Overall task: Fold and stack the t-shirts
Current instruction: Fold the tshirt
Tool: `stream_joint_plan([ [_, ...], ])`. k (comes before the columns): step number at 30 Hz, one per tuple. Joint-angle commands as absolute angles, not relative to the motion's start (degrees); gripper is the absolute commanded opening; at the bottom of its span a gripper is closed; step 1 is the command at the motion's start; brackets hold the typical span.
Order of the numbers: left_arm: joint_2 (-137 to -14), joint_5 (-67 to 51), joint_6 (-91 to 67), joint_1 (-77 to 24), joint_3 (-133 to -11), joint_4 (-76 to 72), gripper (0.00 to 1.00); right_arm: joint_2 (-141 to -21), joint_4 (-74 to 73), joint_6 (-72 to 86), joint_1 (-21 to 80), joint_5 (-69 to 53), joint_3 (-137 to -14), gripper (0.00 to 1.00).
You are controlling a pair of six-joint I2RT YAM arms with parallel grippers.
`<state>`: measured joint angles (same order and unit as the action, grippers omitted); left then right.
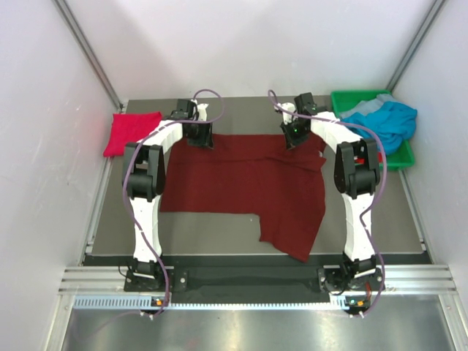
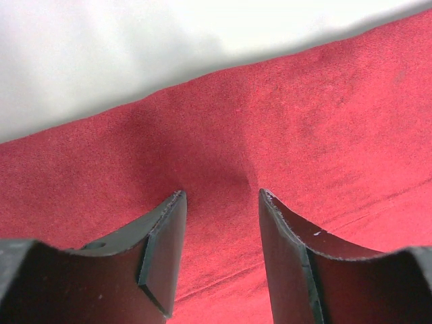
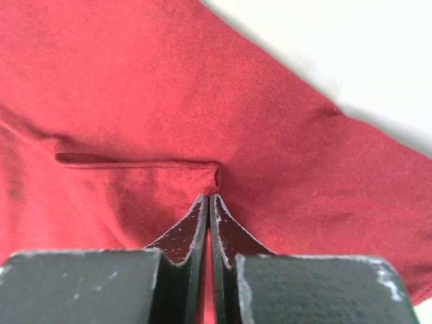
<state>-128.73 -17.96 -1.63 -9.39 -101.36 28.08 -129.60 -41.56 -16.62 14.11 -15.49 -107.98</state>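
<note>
Counter [image 1: 205,230], dark grey, flat, walled in white on three sides. The dark maroon t-shirt [image 1: 241,175], soft plain cloth, lies spread across the middle of it, mostly flat; its near right part hangs lower than the rest in a ragged flap, so it is not yet squared. Both arms reach out to the shirt's far edge, one near each far corner, which reads as the set-up for a two-handed fold toward the near side. Left claw [image 2: 219,196]: released, fingers standing apart with their tips on or just over the cloth near its far hem and the fabric lying flat between them; nothing is pinched here yet. Right claw [image 3: 209,197]: clenched, the two fingers pressed together, tips meeting at the end of a folded hem line where the cloth creases toward them. My reading is that it has a thin bite of the maroon hem. A bright crimson red t-shirt [image 1: 131,133], already a compact folded square, sits at the far left corner of the counter, well apart from the maroon one; likely the start of the stack. A teal-blue t-shirt [image 1: 391,121] lies crumpled in the green plastic bin [image 1: 401,162] at the far right, spilling over its rim, untouched. Judgement: one shirt done, one in hand, more than one waiting. The left side must close on the cloth before any lift, or the fold will drag askew.
</note>
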Motion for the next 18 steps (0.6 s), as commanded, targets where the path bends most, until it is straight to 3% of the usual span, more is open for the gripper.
stream_joint_plan([
  [1,-128.05,-17.93,-1.49,-9.4,-102.39,28.12,0.52,-123.58,-41.83,-15.73,14.41,-17.05,-106.97,0.0],
  [18,-129.99,-19.95,-2.2,-8.61,-104.59,28.21,0.52,-110.84,-42.89,-12.04,23.64,-20.22,-88.86,0.06],
])
